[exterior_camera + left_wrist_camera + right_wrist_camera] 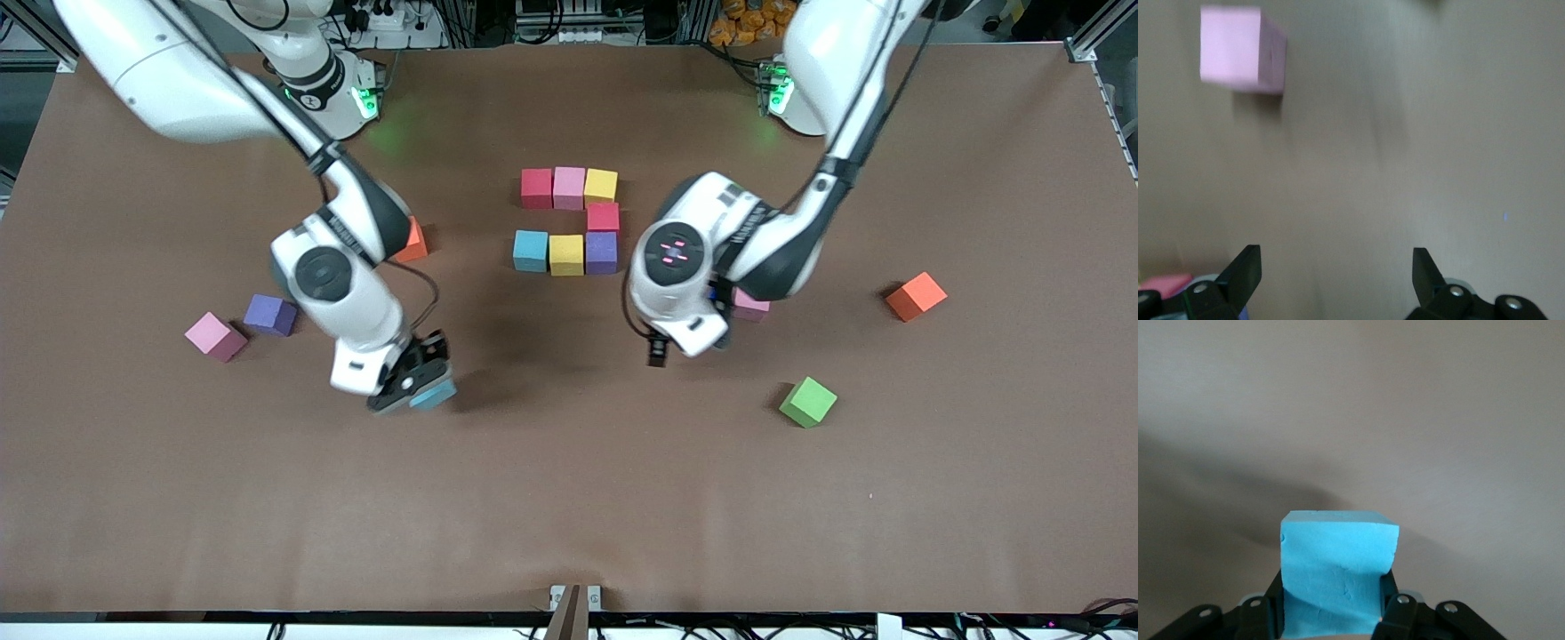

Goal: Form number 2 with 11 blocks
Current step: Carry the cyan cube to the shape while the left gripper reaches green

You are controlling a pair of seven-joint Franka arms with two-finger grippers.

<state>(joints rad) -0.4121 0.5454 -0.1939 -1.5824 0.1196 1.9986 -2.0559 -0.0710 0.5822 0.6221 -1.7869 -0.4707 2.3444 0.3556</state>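
Your right gripper [425,384] clamps a light blue block [1337,577] above bare table [569,498], toward the right arm's end of the seven-block group. That group: red block [536,188], pink block [569,188] and yellow block [600,186] in a row; a second red block [603,216]; then purple block [601,252], yellow [565,254], light blue [530,250]. Your left gripper [1337,273] hangs with jaws wide and empty near a loose pink block [1239,48], the green block [807,401] lying nearer the front camera.
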